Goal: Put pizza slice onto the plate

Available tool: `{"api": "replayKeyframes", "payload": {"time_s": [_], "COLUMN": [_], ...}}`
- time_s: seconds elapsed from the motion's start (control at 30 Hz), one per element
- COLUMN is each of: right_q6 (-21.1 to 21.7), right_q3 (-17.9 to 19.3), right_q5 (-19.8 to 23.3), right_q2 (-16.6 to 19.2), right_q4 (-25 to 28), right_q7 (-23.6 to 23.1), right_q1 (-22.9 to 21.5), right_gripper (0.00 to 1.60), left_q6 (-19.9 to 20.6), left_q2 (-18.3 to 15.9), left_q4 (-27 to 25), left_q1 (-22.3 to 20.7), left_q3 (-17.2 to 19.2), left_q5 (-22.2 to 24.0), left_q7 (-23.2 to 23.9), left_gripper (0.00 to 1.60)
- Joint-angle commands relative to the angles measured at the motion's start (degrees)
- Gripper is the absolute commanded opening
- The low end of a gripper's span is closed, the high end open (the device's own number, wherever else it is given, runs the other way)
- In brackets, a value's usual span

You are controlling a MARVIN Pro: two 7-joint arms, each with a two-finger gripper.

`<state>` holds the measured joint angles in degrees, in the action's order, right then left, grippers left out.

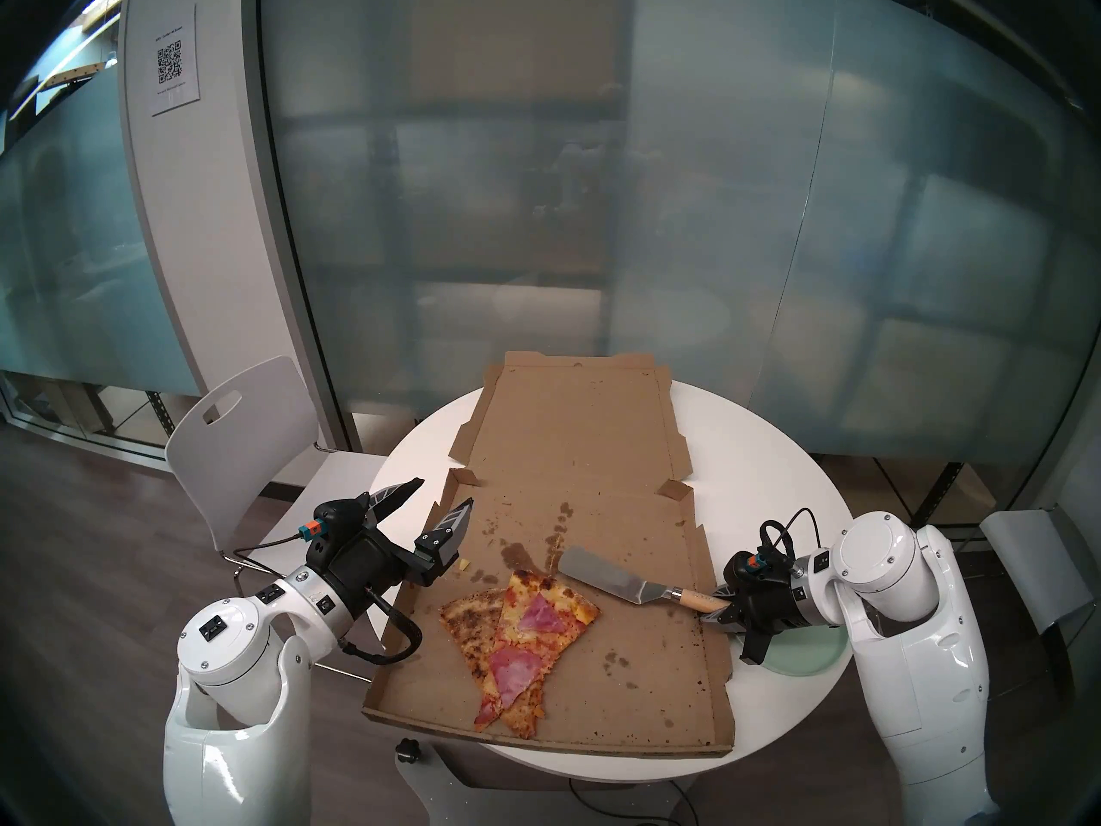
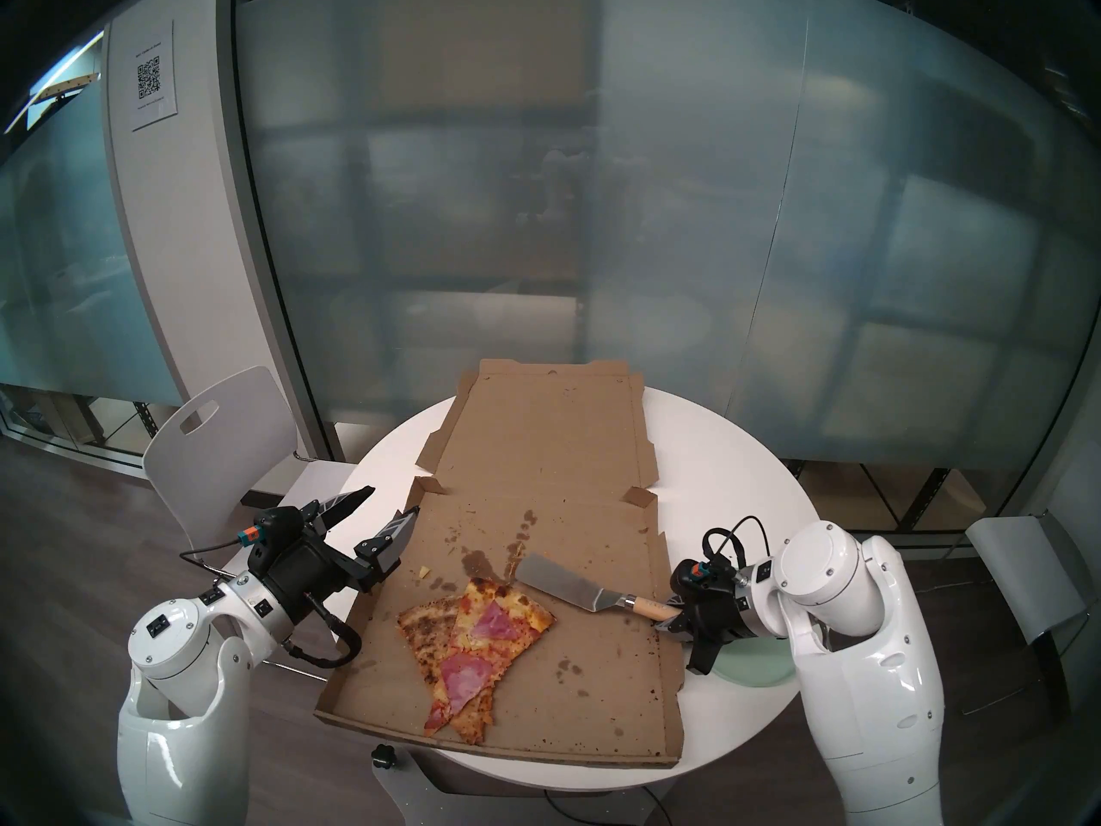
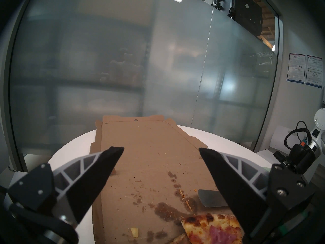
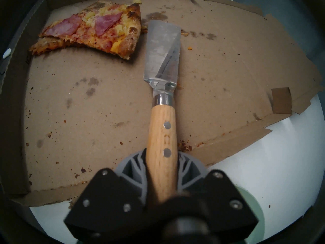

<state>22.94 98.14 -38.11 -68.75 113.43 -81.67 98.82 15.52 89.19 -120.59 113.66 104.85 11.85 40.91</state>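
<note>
The pizza slice (image 1: 530,640) with ham and pineapple lies in the near half of the open pizza box (image 1: 596,449), partly over a plain speckled slice (image 1: 467,619). It also shows in the right wrist view (image 4: 95,30). My right gripper (image 1: 724,607) is shut on the wooden handle of a metal spatula (image 1: 602,577). The blade rests flat on the box just right of the slice's crust (image 4: 162,50). The mint-green plate (image 1: 804,658) sits on the table right of the box, mostly hidden under my right wrist. My left gripper (image 1: 444,491) is open and empty over the box's left edge.
The box lies opened flat on a round white table (image 1: 774,479), its lid reaching to the far side. A white chair (image 1: 238,437) stands at the left and another (image 1: 1036,568) at the right. A frosted glass wall stands behind the table.
</note>
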Motion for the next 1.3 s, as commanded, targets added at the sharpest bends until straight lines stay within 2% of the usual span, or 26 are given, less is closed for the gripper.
{"api": "replayKeyframes", "payload": {"time_s": [0.0,0.27,0.77,1.0,1.27], "right_q6": [-2.2,-4.8,-2.5,-1.4,-1.3], "right_q3": [0.3,0.8,-1.4,-3.9,-4.4], "right_q5": [0.3,0.4,-1.7,-4.6,-5.5], "right_q2": [-0.7,-2.0,-3.7,-4.5,-4.5], "right_q4": [2.8,3.4,4.7,3.4,2.1], "right_q7": [1.8,4.6,6.4,8.4,8.9], "right_q1": [1.7,4.2,3.7,3.1,2.5], "right_gripper": [0.00,0.00,0.00,0.00,0.00], "left_q6": [0.0,0.0,0.0,0.0,0.0], "left_q2": [0.0,0.0,0.0,0.0,0.0], "left_q4": [-1.0,-1.0,-1.0,-1.0,-1.0], "left_q1": [0.0,0.0,0.0,0.0,0.0], "left_q3": [0.0,0.0,0.0,0.0,0.0], "left_q5": [0.0,0.0,0.0,0.0,0.0], "left_q7": [0.0,0.0,0.0,0.0,0.0], "left_gripper": [1.60,1.60,1.60,1.60,1.60]}}
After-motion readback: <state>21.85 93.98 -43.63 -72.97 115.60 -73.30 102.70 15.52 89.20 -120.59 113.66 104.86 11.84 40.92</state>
